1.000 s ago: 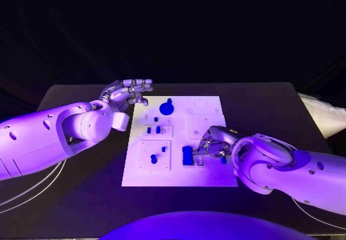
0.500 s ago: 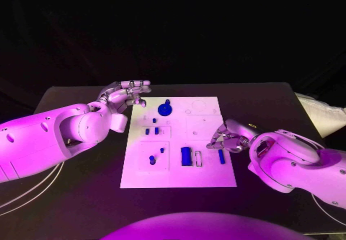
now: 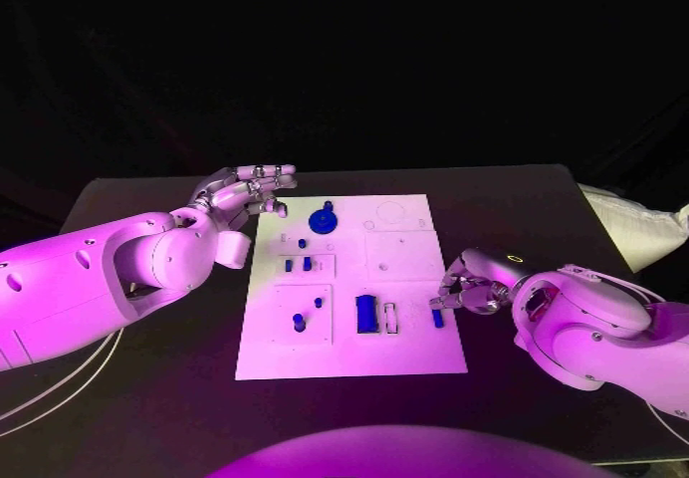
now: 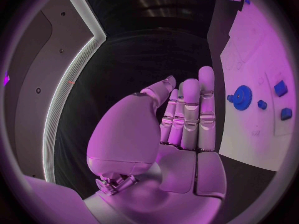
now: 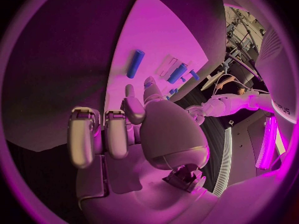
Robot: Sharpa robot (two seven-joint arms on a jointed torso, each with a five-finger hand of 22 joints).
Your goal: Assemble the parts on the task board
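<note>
Gleaming silver right hand beside flat white task board

Tabletop: black, square-cornered, dark room behind.
Cables: two pale lines crossing its near left corner.

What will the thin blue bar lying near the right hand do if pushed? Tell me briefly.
The thin blue bar looks rigid and small, so probably light and easily slid across the smooth task board. It lies flat, so tipping seems unlikely; whether it would roll, I can't tell.
</note>
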